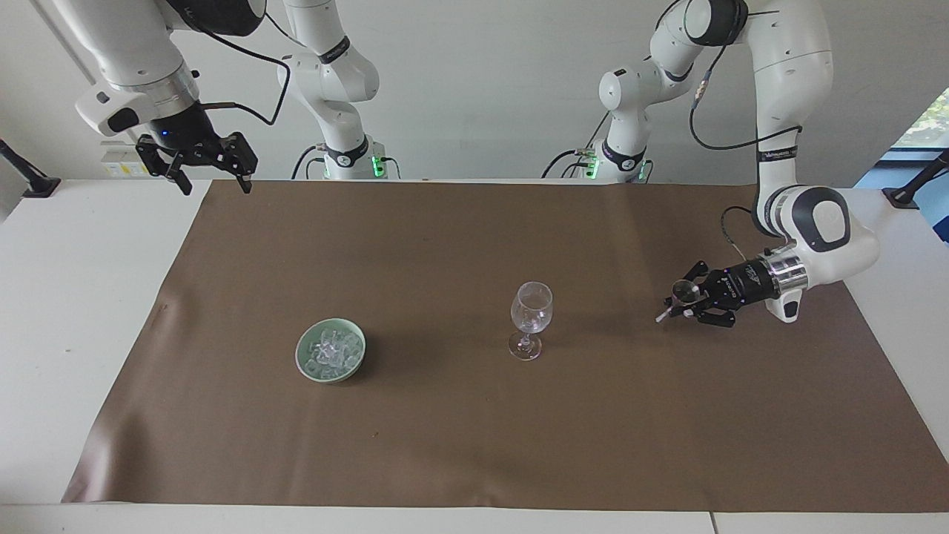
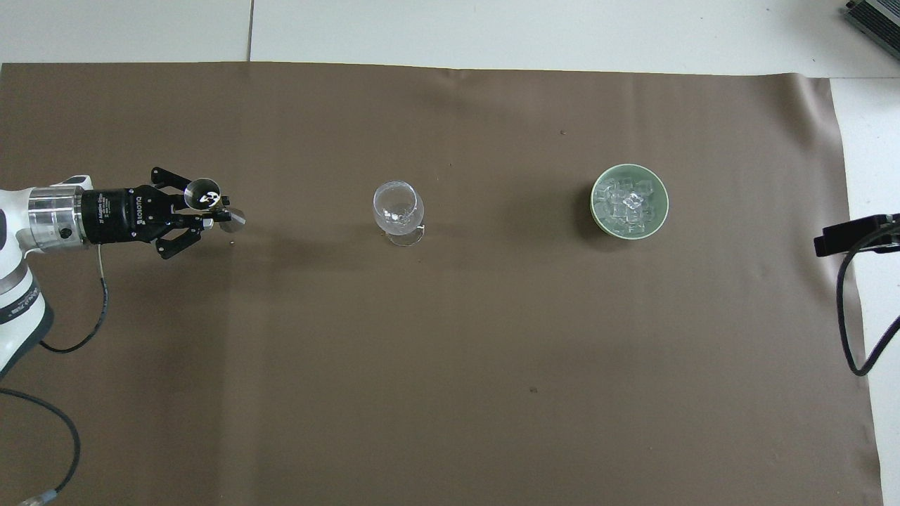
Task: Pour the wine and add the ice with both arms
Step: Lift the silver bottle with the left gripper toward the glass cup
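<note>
Two arms, stemmed glass, bowl of ice on brown mat.
Facing view: left gripper (image 1: 680, 306) clamps a small metal cup (image 1: 683, 291) over the mat; right gripper (image 1: 210, 178) waits, fingers spread, empty. Overhead view: ice (image 2: 628, 202) heaped in green bowl (image 2: 661, 214), beside wine glass (image 2: 398, 211), toward the right arm's end.

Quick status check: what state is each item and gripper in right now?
Wine glass: upright on the brown mat, no wine visible.
Green bowl: upright, holding ice.
Metal jigger: held tilted above the mat.
Left gripper: shut on the metal jigger.
Right gripper: open, empty, waiting raised at the mat's corner.
</note>
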